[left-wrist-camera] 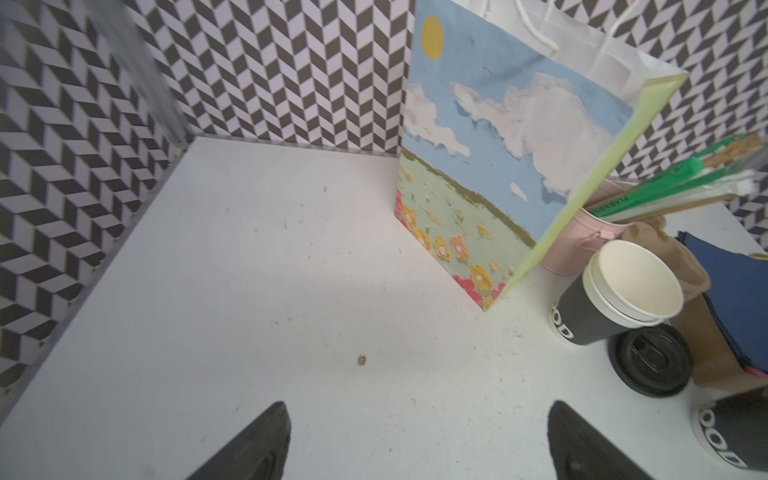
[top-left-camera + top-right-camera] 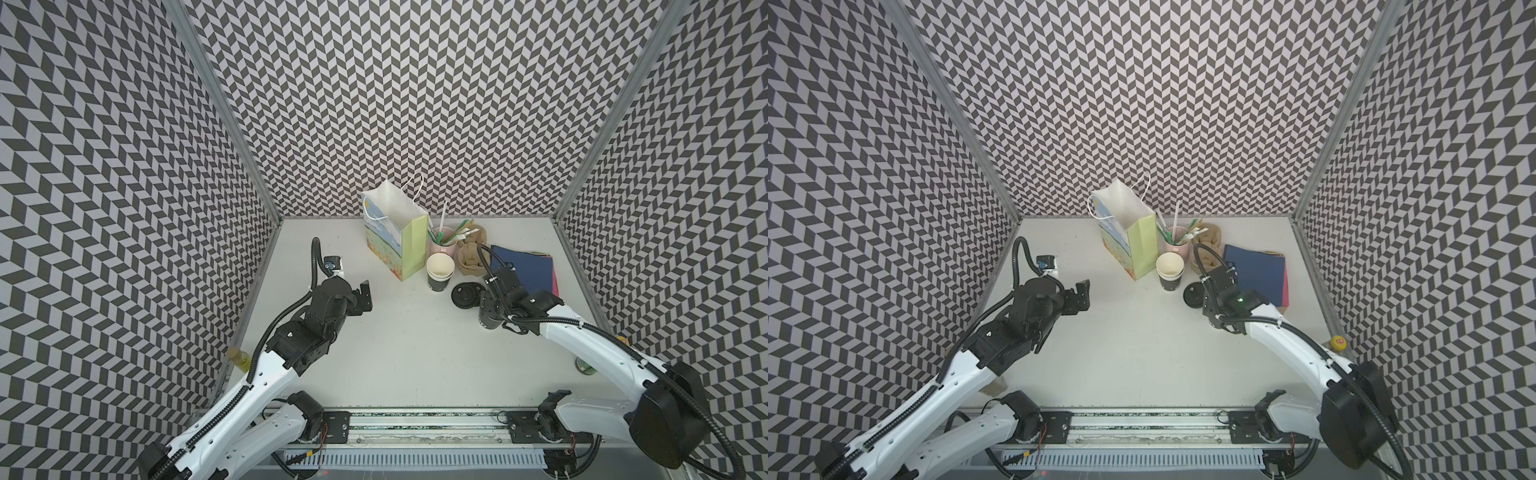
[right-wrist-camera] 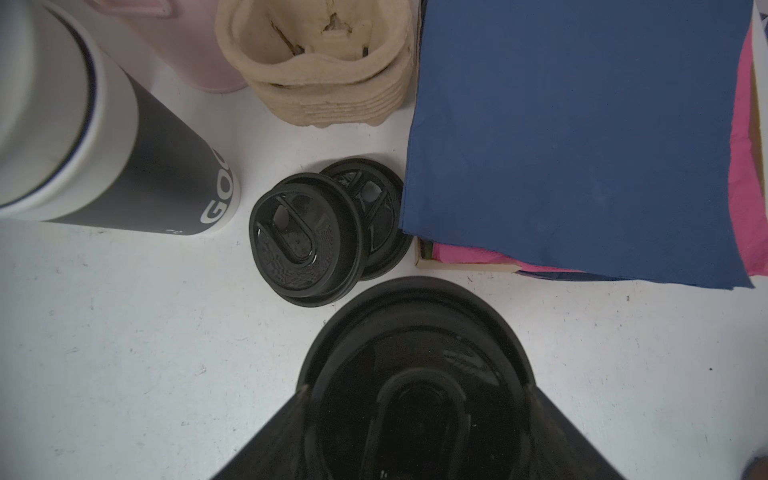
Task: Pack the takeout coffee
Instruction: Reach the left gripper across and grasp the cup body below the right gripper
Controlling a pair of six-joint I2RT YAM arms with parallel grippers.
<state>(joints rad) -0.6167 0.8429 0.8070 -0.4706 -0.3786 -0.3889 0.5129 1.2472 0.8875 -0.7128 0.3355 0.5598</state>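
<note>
While takeout coffee (image 3: 411, 332) stands lidded on surface (image 2: 395, 353) between right jaws, we cannot tell grip; left jaws open, empty. Spare lids (image 3: 307, 241), stacked cups (image 2: 439, 272) sit between it and gift bag (image 2: 395, 237).

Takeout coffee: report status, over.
Left gripper open, empty. Right gripper straddles lidded takeout coffee, grip unclear. Coffee upright on table, not bagged. Stacked cups stand between it and gift bag.

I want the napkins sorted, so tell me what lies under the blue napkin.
From under the blue napkin, pink napkins stick out along two edges, with a tan cardboard edge below them. The blue sheet covers the rest, so the layer count is hidden.
</note>
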